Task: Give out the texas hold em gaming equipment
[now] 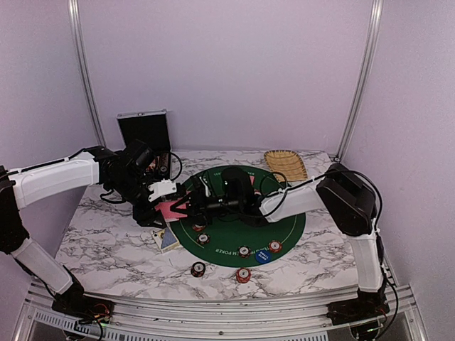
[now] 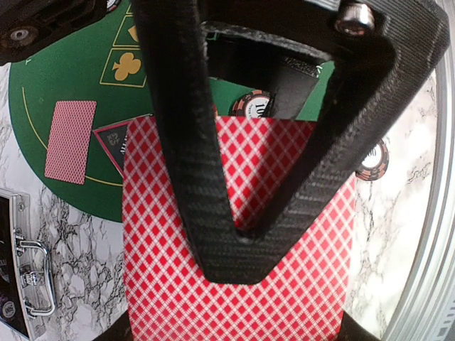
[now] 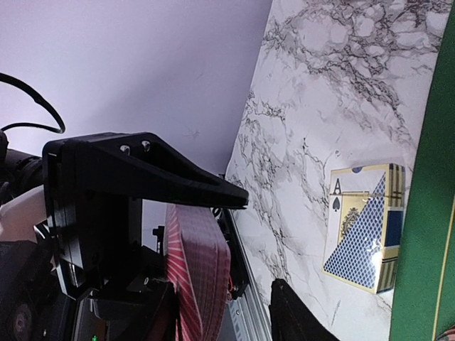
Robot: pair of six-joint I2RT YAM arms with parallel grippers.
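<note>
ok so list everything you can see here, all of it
poker mat: one, green, round, table centre
red-backed cards: a stack, in the left gripper
single card: one, red back, face down on the mat
poker chips: at least five, red-and-dark striped, three on the mat's near edge, two on the marble in front
button disc: one, blue, mat's near edge
triangular marker: one, black, beside the single card
card box: one, blue and gold, by the mat's left edge
case: one, silver, open, far left
tray: one, tan woven, far right
table: white marble
left gripper: shut on the stack
right gripper: beside the stack, jaws unclear
</note>
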